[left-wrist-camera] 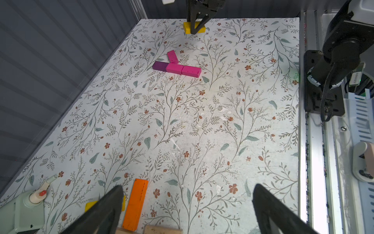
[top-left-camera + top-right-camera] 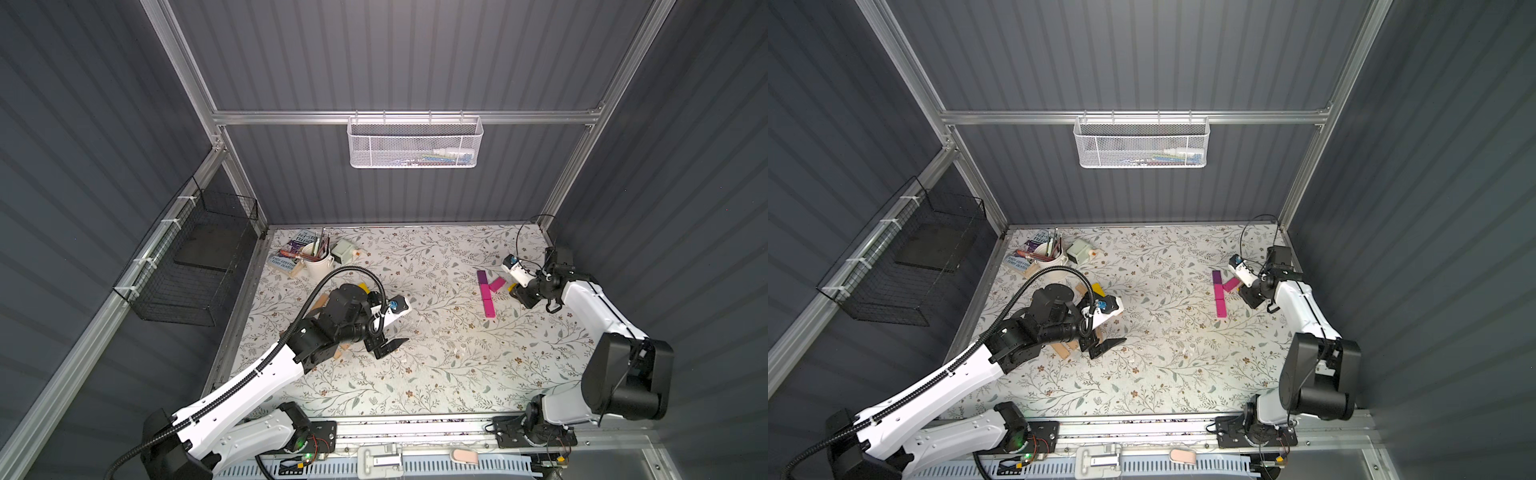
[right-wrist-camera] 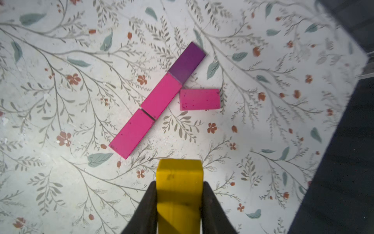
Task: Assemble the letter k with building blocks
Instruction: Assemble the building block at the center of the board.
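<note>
Blocks lie flat on a table printed with thin leaves and small red flowers, seen in both top views. A purple block and two pink blocks make one straight row, end to end, on the right arm's side. A slanted pink block points away from the row's middle. Grey ribbed walls stand all round, with a white mesh basket on the back one and a black wire basket on the side. The left gripper is held well up by some tan wooden blocks. In the left wrist view its jaws stand wide with nothing between them, and a flat orange block lies just beside one finger. In the right wrist view the right gripper squeezes a smooth yellow block by its two long sides, near the pink end of the row. The table top looks scuffed with little white marks.
</note>
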### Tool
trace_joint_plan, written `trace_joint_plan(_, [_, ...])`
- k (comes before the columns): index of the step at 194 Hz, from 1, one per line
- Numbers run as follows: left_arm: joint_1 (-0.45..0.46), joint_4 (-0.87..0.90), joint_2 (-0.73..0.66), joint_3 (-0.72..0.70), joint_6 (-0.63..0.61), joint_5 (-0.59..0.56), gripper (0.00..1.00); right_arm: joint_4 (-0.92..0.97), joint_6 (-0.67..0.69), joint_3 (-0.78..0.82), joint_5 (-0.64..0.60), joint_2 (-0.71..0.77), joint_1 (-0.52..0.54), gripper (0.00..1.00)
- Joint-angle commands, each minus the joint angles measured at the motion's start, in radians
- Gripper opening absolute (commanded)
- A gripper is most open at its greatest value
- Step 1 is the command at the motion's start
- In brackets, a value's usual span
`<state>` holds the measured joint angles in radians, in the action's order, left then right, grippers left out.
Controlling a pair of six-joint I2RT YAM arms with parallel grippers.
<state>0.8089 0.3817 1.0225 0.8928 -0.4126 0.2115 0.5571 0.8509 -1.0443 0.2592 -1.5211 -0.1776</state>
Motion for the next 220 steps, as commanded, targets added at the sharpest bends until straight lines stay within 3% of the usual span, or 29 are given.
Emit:
trace_joint_plan(1, [-0.001, 0.025, -0.008, -0.009, 0.013, 0.023, 1.00, 0.060, 0.105, -0.029, 0.049, -0.080, -0.002, 0.25])
trace_joint_plan(43, [-0.001, 0.026, 0.006, -0.014, 0.007, 0.009, 1.00, 0.073, 0.106, -0.097, 0.019, -0.230, -0.005, 0.25])
trace_joint_plan(125, [-0.001, 0.030, 0.027, -0.019, -0.003, -0.013, 1.00, 0.055, 0.105, -0.121, 0.001, -0.322, -0.006, 0.28])
trace_joint_plan(149, [-0.001, 0.029, 0.032, -0.021, -0.002, -0.009, 1.00, 0.070, 0.119, -0.125, 0.010, -0.327, -0.004, 0.39])
trace_joint_plan(220, [-0.001, 0.024, 0.021, -0.027, -0.002, -0.018, 1.00, 0.101, 0.148, -0.082, 0.012, -0.222, -0.033, 0.49])
